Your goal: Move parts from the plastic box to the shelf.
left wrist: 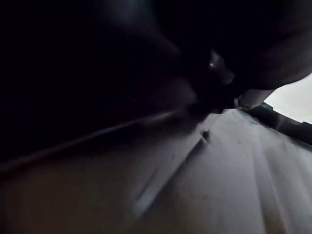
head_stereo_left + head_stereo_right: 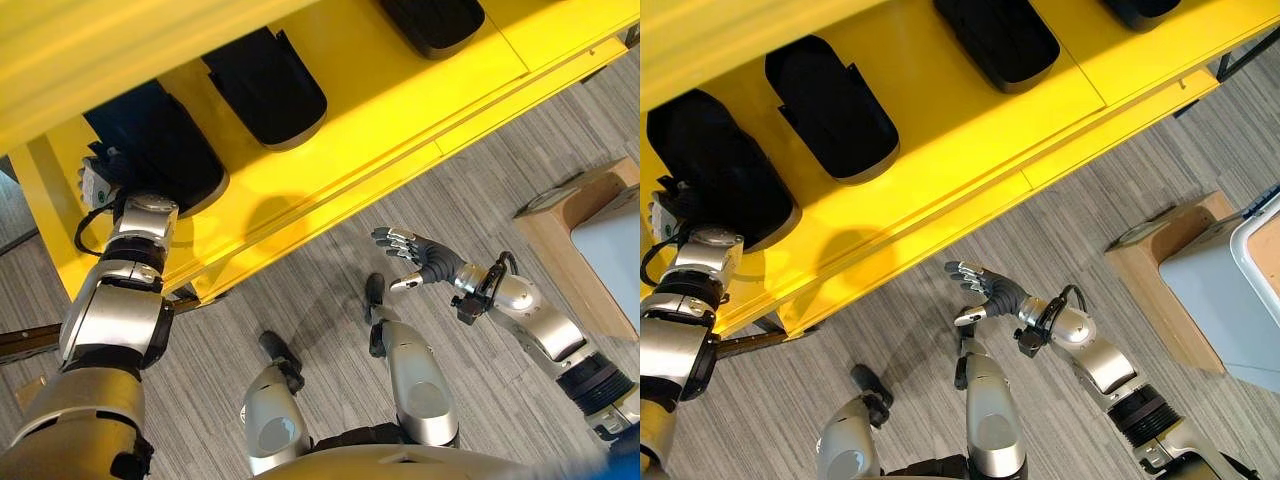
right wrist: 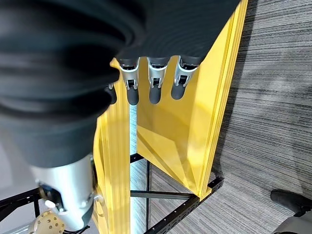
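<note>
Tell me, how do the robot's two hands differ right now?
The left hand grips the left side of a black bin on the yellow shelf, its fingers hidden; the right hand hangs over the floor, away from the shelf, fingers relaxed and holding nothing. Both wear dark ribbed covers.

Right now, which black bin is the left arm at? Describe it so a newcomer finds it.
Start at the yellow shelf sloping across the top of the head views. A row of black bins sits on it; take the bin at the robot's far left end. Unlike its neighbours, the left hand grips its left side.
</note>
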Controlling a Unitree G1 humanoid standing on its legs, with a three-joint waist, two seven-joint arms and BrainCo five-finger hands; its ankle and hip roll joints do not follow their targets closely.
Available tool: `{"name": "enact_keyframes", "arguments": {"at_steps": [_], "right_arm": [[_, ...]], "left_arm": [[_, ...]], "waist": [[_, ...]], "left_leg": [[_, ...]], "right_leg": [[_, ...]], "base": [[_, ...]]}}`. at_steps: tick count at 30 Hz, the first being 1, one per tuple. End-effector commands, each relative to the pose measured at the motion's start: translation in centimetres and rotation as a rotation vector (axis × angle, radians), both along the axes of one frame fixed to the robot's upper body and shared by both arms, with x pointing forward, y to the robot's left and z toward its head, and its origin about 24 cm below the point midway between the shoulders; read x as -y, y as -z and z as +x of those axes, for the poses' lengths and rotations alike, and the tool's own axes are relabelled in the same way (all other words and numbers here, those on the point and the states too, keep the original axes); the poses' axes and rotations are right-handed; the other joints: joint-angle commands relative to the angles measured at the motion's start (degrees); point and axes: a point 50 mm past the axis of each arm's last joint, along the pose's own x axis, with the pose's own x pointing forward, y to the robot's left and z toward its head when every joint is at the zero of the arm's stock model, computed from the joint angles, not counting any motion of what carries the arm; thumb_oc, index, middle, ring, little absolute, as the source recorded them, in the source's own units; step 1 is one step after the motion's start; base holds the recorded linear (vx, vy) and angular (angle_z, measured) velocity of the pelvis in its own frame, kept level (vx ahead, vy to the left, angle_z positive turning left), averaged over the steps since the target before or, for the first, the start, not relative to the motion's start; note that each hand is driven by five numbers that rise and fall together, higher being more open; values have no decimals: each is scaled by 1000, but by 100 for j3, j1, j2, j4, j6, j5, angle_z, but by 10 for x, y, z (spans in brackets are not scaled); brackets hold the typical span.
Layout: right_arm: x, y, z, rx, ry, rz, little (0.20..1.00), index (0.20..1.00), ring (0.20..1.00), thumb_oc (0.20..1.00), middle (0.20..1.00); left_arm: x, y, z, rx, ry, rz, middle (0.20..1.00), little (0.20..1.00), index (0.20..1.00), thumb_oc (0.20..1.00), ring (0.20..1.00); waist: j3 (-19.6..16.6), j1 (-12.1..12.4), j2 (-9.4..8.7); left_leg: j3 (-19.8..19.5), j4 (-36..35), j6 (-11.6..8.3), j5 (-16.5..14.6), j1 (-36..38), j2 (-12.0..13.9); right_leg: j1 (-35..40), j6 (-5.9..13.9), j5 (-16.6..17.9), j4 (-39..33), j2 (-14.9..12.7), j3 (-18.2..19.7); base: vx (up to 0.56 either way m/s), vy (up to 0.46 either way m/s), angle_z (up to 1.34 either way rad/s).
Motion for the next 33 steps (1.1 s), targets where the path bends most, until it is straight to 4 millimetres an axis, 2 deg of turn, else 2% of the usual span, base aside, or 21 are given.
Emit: {"name": "enact_keyframes", "arguments": {"at_steps": [1,8,14,22,23,29,33], "right_arm": [[-3,-12,-9,48,-22,85,1000,1000,1000,1000,1000],[2,-7,-12,40,6,73,1000,1000,1000,1000,1000],[11,-5,-13,27,32,53,1000,1000,1000,1000,1000],[26,-3,-12,7,57,13,1000,1000,1000,1000,1000],[27,-4,-11,10,57,8,1000,1000,1000,1000,1000],[35,-3,-11,0,64,-21,1000,1000,1000,1000,1000],[40,-5,-8,4,75,-33,1000,1000,1000,1000,1000]], "left_arm": [[-28,4,-24,-56,-126,109,200,200,200,200,200],[-43,10,-42,-189,-177,268,200,200,200,200,200],[-51,3,-49,-224,-190,370,200,200,200,200,200],[-59,-36,-47,-196,-210,516,200,200,200,200,200],[-61,-44,-48,-195,-218,532,200,200,200,200,200],[-63,-60,-44,-147,-228,510,200,200,200,200,200],[-54,-70,-35,-97,-227,476,200,200,200,200,200]], "waist": [[-368,63,-187],[-385,164,-97],[-408,219,-5],[-447,173,97],[-432,161,101],[-425,62,139],[-356,-9,85]], "left_leg": [[-469,699,-126,-28,-606,49],[-535,669,-82,-19,-560,-2],[-594,638,-46,-14,-515,-57],[-621,602,-33,16,-527,-98],[-565,566,43,142,-590,-94],[-562,616,79,111,-645,-138],[-561,775,96,52,-818,-117]], "right_leg": [[79,946,-1102,914,-506,428],[127,964,-1058,904,-603,356],[150,980,-1034,936,-699,313],[80,1019,-968,957,-781,338],[2,958,-846,925,-775,325],[-128,996,-833,1027,-851,408],[-343,1016,-826,1157,-860,519]], "base": [[4,21,4],[0,25,8],[8,50,5],[7,62,3],[-71,63,0],[12,72,3],[45,55,-1]]}}
